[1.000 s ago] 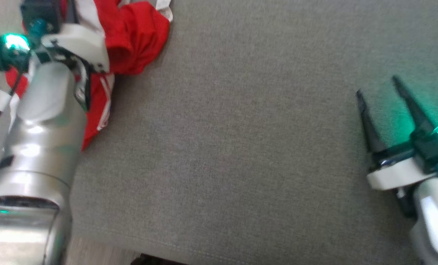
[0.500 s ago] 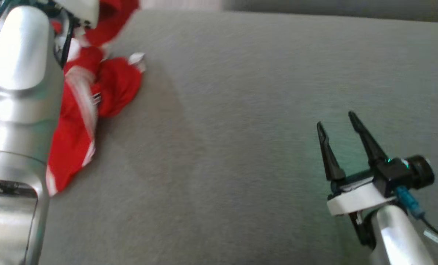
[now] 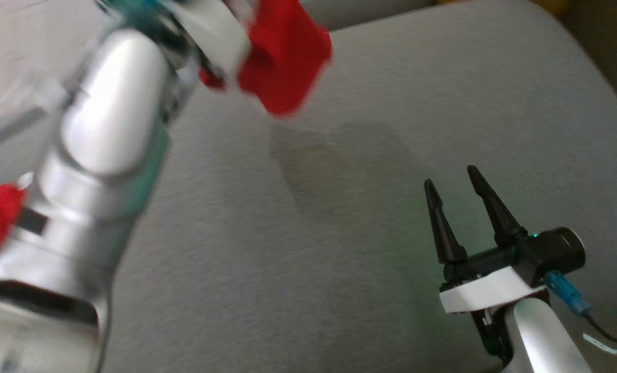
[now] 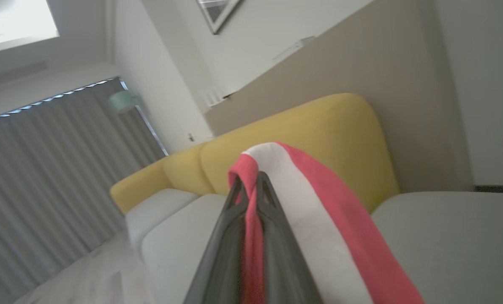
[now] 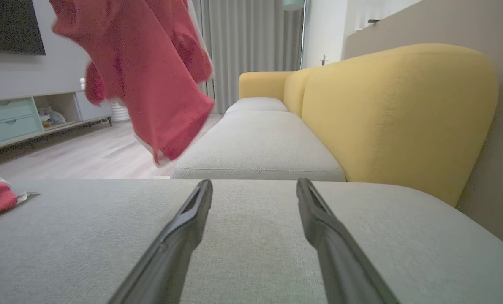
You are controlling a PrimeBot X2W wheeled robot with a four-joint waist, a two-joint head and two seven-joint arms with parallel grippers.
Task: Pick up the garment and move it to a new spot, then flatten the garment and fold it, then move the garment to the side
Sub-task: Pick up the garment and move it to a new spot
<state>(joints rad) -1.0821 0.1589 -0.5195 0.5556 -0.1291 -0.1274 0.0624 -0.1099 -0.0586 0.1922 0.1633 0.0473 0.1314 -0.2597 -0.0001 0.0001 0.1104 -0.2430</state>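
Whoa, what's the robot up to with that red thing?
Its left gripper is clamped on a red and white garment, holding it up above a grey sofa seat. The right gripper is open and empty, low over the seat. The garment hangs bunched, not yet flattened or folded.

The red garment (image 3: 287, 67) with a white stripe hangs bunched in the air, at the upper middle of the head view, above the grey cushion (image 3: 339, 233).
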